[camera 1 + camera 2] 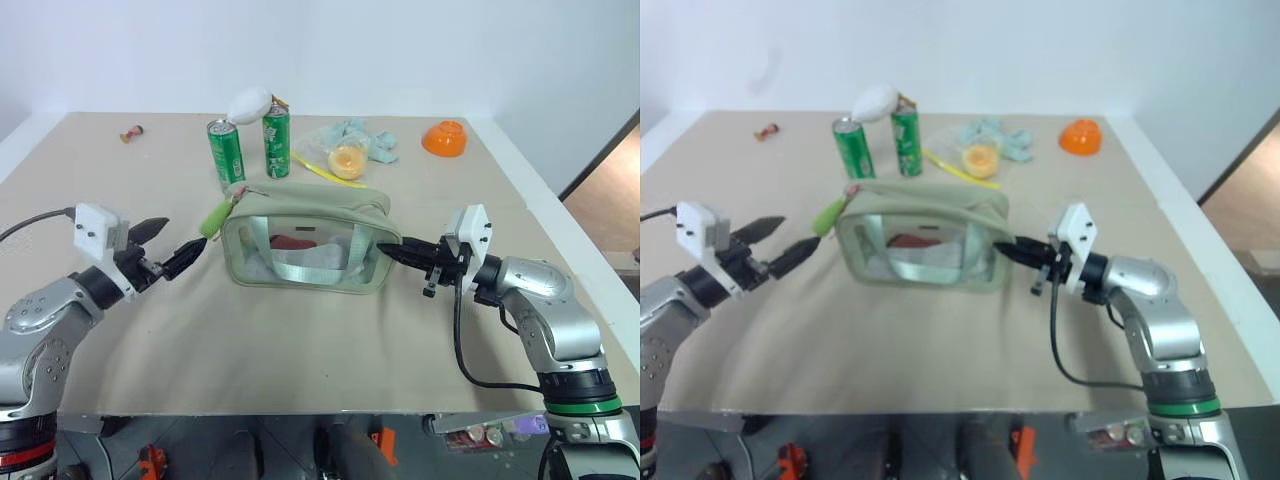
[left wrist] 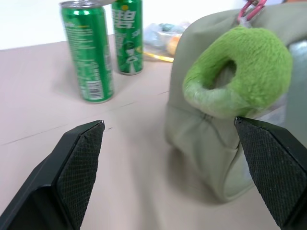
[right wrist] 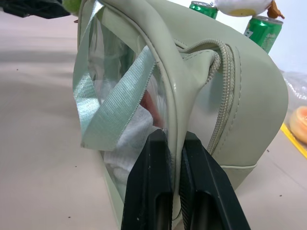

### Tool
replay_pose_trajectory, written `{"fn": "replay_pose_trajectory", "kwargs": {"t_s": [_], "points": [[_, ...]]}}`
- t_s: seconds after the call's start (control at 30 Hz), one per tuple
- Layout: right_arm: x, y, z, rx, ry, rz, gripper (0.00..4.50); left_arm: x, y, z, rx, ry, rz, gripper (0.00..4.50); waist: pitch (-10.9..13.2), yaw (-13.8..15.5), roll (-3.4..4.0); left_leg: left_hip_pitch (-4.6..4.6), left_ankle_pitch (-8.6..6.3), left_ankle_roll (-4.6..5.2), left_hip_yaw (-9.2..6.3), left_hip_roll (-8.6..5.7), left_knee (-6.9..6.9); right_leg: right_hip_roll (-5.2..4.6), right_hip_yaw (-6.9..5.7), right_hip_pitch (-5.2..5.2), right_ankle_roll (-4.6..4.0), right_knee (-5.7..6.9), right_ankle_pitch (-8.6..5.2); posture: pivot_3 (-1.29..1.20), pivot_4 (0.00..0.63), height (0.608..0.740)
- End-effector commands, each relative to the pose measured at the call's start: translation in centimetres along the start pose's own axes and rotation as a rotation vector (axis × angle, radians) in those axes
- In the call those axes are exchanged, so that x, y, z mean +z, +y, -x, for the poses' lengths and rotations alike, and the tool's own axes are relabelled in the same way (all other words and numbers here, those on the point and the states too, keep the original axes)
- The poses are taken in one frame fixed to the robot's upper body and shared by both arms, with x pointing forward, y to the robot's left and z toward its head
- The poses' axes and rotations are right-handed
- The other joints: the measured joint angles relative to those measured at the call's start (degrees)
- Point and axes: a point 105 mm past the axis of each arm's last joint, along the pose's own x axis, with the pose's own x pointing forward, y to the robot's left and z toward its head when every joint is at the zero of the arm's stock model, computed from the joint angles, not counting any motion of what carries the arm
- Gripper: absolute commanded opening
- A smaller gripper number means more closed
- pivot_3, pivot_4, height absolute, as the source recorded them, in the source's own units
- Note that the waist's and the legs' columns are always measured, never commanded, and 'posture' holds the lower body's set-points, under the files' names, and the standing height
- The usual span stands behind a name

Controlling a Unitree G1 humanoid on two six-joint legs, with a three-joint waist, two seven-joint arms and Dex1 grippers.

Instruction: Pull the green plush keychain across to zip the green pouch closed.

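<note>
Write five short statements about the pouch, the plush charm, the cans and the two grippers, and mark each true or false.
1. The right gripper is shut on the end of the boxy sage-green fabric pouch. True.
2. The left gripper holds the lime-green plush keychain. False: its jaws are open, the plush ahead of them.
3. Two dark green drink cans stand behind the pouch. True.
4. The orange bowl sits inside the pouch. False: it rests on the table's far right.
5. The plush hangs at the pouch's left end. True.
</note>
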Motion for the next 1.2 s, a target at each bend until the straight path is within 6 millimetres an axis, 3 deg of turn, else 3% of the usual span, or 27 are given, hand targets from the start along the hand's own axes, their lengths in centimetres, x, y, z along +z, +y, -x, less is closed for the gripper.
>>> {"fn": "replay_pose_trajectory", "kwargs": {"t_s": [0.03, 0.33, 0.53, 0.7, 0.73, 0.87, 1.1, 1.13, 1.2], "points": [[1.3, -0.4, 0.0, -0.002, -0.021, 0.062, 0.09, 1.1, -0.6, -0.8, -0.067, -0.024, -0.006, 4.50, 0.00, 0.00, 0.00, 0.00, 0.00, 0.00, 0.01, 0.00, 0.01, 0.02, 0.00, 0.00, 0.01, 0.00, 0.01, 0.00, 0.150, 0.740], [1.4, -0.3, -0.1, -0.003, -0.019, 0.073, 0.09, 1.9, -1.6, -1.5, -0.187, -0.014, -0.036, 4.50, 0.00, -0.03, 0.00, 0.00, 0.00, -0.01, 0.01, 0.01, 0.01, 0.04, -0.02, 0.00, 0.01, 0.01, 0.01, 0.00, 0.150, 0.740], [1.3, -0.3, 0.0, -0.006, -0.003, 0.081, 0.09, 3.6, -2.0, -2.1, -0.218, -0.065, -0.081, 4.50, 0.00, -0.03, 0.00, 0.01, 0.02, -0.02, 0.00, -0.01, 0.07, 0.03, 0.02, 0.01, 0.02, 0.03, 0.03, 0.00, 0.150, 0.740], [1.1, -0.4, 0.1, -0.011, 0.004, 0.079, 0.09, 3.5, -2.3, -2.0, -0.239, -0.057, -0.076, 4.50, 0.00, -0.02, 0.00, -0.02, 0.01, -0.02, 0.01, 0.01, 0.06, 0.01, 0.01, 0.00, 0.02, 0.03, 0.03, 0.00, 0.150, 0.740], [1.1, -0.3, 0.1, -0.010, 0.006, 0.079, 0.00, 3.5, -2.3, -2.1, -0.239, -0.060, -0.072, 3.96, 0.00, -0.02, 0.00, -0.02, 0.01, -0.02, 0.01, 0.01, 0.06, 0.01, 0.01, 0.01, 0.02, 0.03, 0.03, 0.00, 0.150, 0.740], [1.0, -0.3, 0.1, -0.005, 0.008, 0.080, 0.00, 4.1, -1.6, -2.3, -0.200, -0.101, -0.031, 2.64, 0.00, 0.00, 0.00, -0.01, 0.02, -0.03, 0.00, 0.00, 0.09, 0.00, 0.01, 0.02, 0.05, 0.03, 0.04, 0.00, 0.150, 0.740], [1.1, -0.5, 0.1, -0.001, 0.012, 0.086, 0.00, 2.9, -1.2, -2.2, -0.180, -0.058, -0.027, 0.22, 0.00, -0.01, 0.00, -0.01, 0.02, -0.03, 0.00, 0.00, 0.09, 0.00, 0.01, 0.02, 0.06, 0.03, 0.05, 0.00, 0.150, 0.740], [1.1, -0.4, 0.1, 0.000, 0.012, 0.086, 0.00, 2.8, -1.1, -2.2, -0.178, -0.055, -0.027, 0.02, 0.00, -0.01, 0.00, -0.02, 0.02, -0.03, 0.00, 0.00, 0.10, 0.01, 0.01, 0.02, 0.06, 0.03, 0.05, 0.00, 0.150, 0.740], [1.1, -0.4, 0.1, 0.003, 0.013, 0.089, 0.00, 2.9, -1.0, -2.4, -0.171, -0.059, -0.042, 0.02, 0.00, -0.01, 0.00, -0.01, 0.02, -0.03, 0.00, -0.01, 0.10, 0.01, 0.01, 0.02, 0.06, 0.04, 0.05, 0.00, 0.150, 0.740]]}}
